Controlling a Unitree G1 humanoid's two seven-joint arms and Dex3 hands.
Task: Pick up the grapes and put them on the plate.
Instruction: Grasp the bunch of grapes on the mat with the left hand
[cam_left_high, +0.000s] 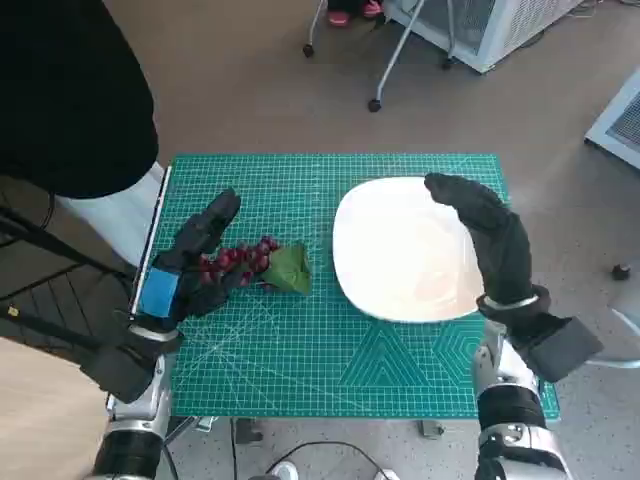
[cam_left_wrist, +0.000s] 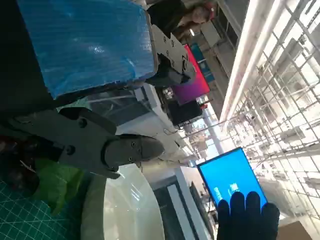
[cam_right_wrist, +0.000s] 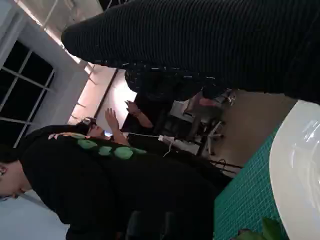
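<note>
A bunch of dark red grapes (cam_left_high: 243, 259) with a green leaf (cam_left_high: 289, 268) lies on the green mat, left of the white plate (cam_left_high: 400, 250). My left hand (cam_left_high: 195, 262) is at the bunch's left end, one finger stretched past its far side and another part below it; I see no firm grip. In the left wrist view its fingers (cam_left_wrist: 125, 150) are spread above the grapes (cam_left_wrist: 12, 165) and leaf (cam_left_wrist: 55, 182), with the plate (cam_left_wrist: 125, 210) beyond. My right hand (cam_left_high: 490, 235) hovers over the plate's right rim, holding nothing.
The green cutting mat (cam_left_high: 300, 350) covers the small table. A person in black (cam_left_high: 70, 90) stands close at the table's left corner and also shows in the right wrist view (cam_right_wrist: 100, 185). Chair legs on castors (cam_left_high: 375, 100) and a white unit (cam_left_high: 500, 30) stand beyond the far edge.
</note>
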